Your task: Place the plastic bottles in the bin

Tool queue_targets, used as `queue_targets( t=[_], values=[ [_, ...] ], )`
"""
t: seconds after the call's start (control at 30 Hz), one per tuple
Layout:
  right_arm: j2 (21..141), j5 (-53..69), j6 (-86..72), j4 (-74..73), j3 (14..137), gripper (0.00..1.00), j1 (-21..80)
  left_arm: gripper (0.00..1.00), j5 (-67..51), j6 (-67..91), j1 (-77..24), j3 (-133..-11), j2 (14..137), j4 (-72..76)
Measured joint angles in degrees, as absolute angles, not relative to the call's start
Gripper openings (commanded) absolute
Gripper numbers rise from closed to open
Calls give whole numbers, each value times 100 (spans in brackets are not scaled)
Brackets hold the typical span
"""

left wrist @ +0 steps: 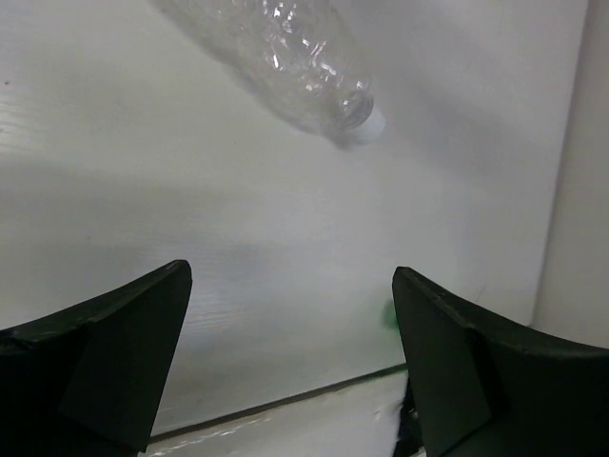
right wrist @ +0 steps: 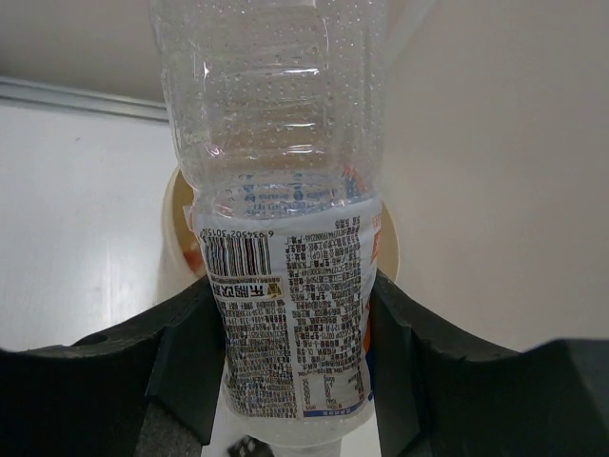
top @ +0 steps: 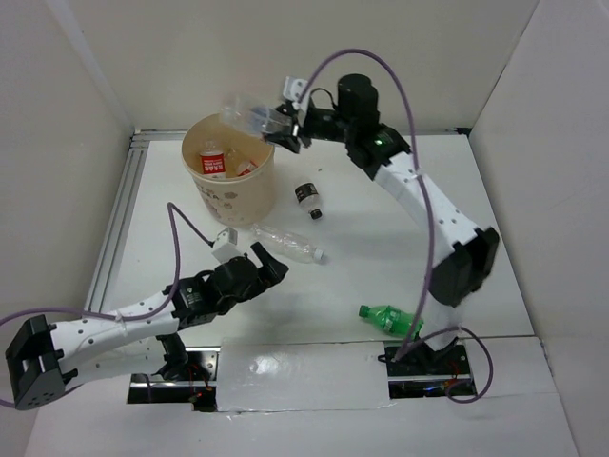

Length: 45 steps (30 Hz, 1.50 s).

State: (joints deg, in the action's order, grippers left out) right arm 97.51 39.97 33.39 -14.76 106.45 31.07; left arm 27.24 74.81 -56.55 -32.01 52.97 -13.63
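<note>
A: Entry, right tool (top: 284, 130); state?
B: Pinching one labelled clear bottle (right wrist: 276, 238) across its label; the body juts out over the bin (top: 233, 202); held there, I judge, so that a release drops it inside.
A: Left tool (top: 267, 266)?
B: Spread wide, nothing between the fingers; low over the surface (top: 362, 248), pointed at a clear bottle (top: 285, 245) lying on its side just beyond; likely lined up as the next pick.
A: Bottles, counted?
B: In the bin, two red-labelled bottles (top: 211, 164) showing, as far as I can tell; more may be hidden below the rim; in the right tool, one; loose on the surface, three: the clear one, one dark-labelled bottle (top: 307, 200) near the bin, and one green bottle (top: 388, 319) near the front, well apart from the bin.
A: Bins; arms?
B: One bin, at the far left of the surface; two arms.
</note>
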Motion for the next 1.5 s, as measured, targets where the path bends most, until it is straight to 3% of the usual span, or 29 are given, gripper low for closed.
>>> queue_targets(
  t=[0.1,0.13,0.17,0.23,0.27,0.4,0.53,0.67,0.97,1.13,1.27,1.4,1.43,1.5],
  values=[
    [10814,3972,3210,-1280,11692,27,3395,99,3052,8265,-5717,-3422,5537,-1354],
    [11120,3962,3142,-1253,12025,33,3468,99,3146,8458,-5717,-3494,5618,-1350],
    [11509,3972,3057,-1284,12488,66,3551,99,3218,8665,-5684,-3588,5719,-1376],
    [12138,3994,2845,-1369,13286,92,3656,99,3260,9109,-5559,-3802,5964,-1468],
    [12422,3977,2768,-1376,13644,99,3701,99,3258,9303,-5463,-3922,6112,-1525],
    [12772,3972,2504,-1485,13830,99,3787,99,3197,9845,-5070,-4211,6667,-1588],
    [12123,4003,2359,-1494,12580,99,3653,99,2985,10147,-4718,-4375,7284,-1568],
    [10921,4174,2296,-1525,10901,99,3133,99,2722,10274,-4421,-4858,8068,-1514],
    [7885,4639,2427,-1636,7723,99,910,99,2279,10202,-4082,-5953,9500,-1511],
    [7107,5030,2910,-2379,6493,99,156,84,2071,10053,-4086,-6567,10259,-1918],
    [6845,5221,3260,-3020,5822,99,-340,66,1977,9883,-4121,-6674,10484,-2047],
    [6751,5450,3653,-3559,5631,99,-552,36,1918,9579,-4156,-6685,10475,-2036],
    [6737,5511,3771,-3667,5605,99,-578,21,1911,9441,-4167,-6685,10464,-2003],
    [6729,5621,4042,-3920,5546,89,-598,13,1909,9035,-4254,-6687,10425,-1979]
  ],
)
